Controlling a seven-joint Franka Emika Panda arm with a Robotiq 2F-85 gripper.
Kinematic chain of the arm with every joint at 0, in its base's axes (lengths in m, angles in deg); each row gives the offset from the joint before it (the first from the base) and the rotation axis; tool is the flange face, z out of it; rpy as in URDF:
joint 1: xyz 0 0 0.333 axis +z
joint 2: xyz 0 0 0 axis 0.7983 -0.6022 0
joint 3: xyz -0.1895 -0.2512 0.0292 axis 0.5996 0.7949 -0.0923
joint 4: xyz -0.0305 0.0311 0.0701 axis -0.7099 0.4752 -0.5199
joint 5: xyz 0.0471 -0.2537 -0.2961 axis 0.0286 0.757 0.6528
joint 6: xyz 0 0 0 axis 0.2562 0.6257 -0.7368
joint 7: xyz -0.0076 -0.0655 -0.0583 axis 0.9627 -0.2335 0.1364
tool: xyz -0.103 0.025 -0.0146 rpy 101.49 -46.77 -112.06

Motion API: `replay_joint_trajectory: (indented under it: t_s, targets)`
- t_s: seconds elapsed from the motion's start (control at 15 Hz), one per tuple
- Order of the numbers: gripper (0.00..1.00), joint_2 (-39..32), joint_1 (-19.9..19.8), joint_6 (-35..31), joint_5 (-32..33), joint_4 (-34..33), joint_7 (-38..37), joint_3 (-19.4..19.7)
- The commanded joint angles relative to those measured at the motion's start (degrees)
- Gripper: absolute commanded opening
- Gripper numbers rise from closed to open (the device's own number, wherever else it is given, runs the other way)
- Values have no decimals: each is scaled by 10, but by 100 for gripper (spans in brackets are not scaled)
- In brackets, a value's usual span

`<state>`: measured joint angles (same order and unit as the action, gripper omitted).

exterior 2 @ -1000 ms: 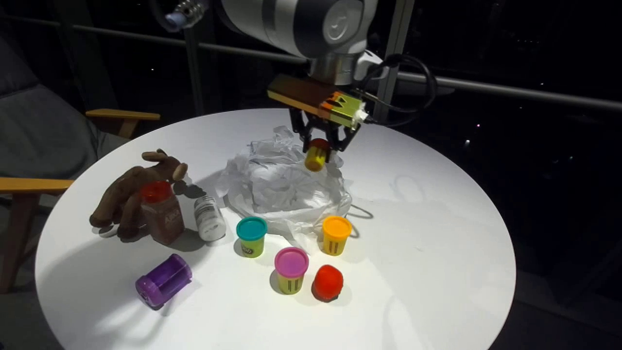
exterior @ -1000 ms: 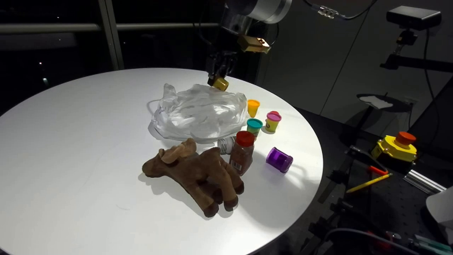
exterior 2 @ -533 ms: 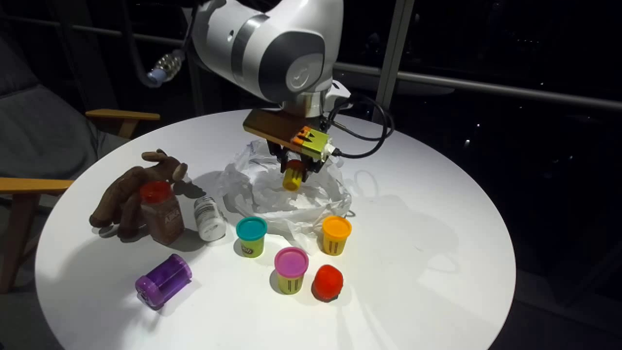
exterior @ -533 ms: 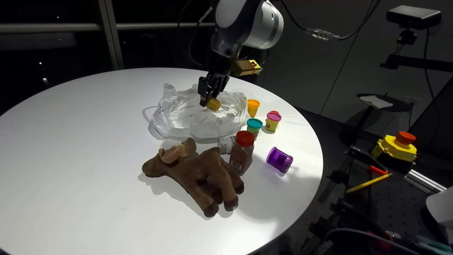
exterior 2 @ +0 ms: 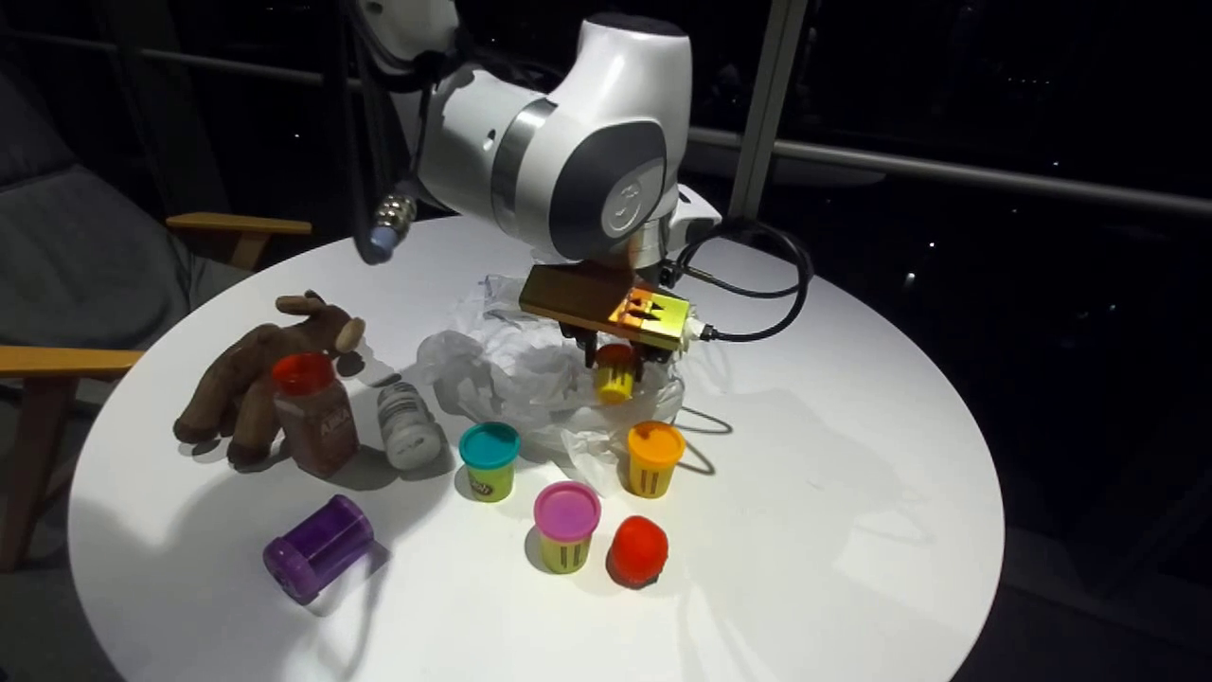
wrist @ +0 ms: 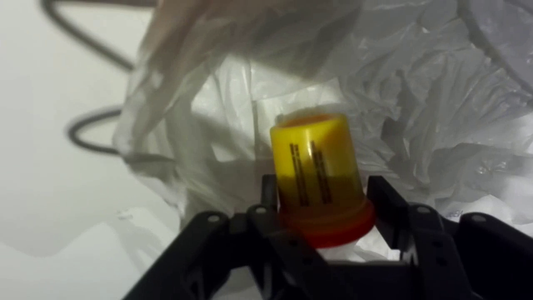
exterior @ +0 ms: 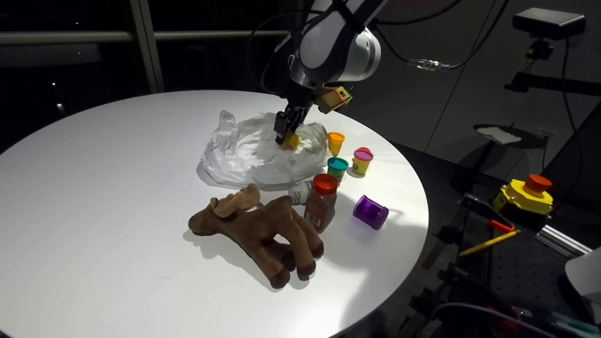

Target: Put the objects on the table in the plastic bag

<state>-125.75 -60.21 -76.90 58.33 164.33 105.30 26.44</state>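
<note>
Yellow, the tub (wrist: 316, 166) is between fingers of the end effector (wrist: 323, 191), over the plastic bag (exterior: 235, 173); whether pinched, I cannot tell. Only an exterior view has the grey chair (exterior 2: 85, 246); dark glass (exterior 2: 956, 85) lies beyond the white table (exterior 2: 881, 445).

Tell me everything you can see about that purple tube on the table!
The purple tube is short and round and looks like shiny plastic, with a see-through middle and rims at both ends. It's lying on its side on the white table, touching nothing else. I can't tell if anything's inside.
</note>
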Motion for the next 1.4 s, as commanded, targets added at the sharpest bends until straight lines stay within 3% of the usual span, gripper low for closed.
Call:
replay_joint_trajectory:
  t_s: [0.0,0.13,0.47,0.67,0.93,1.33]
  targets:
    - [88,35,10,15,19,19,-11,-3]
    - [100,74,2,49,2,31,-19,-21]
    - [100,189,25,262,16,34,-53,12]
    - [100,230,28,353,45,35,-53,39]
    - [100,232,16,383,78,60,-9,63]
    - [100,207,-9,308,77,116,55,73]
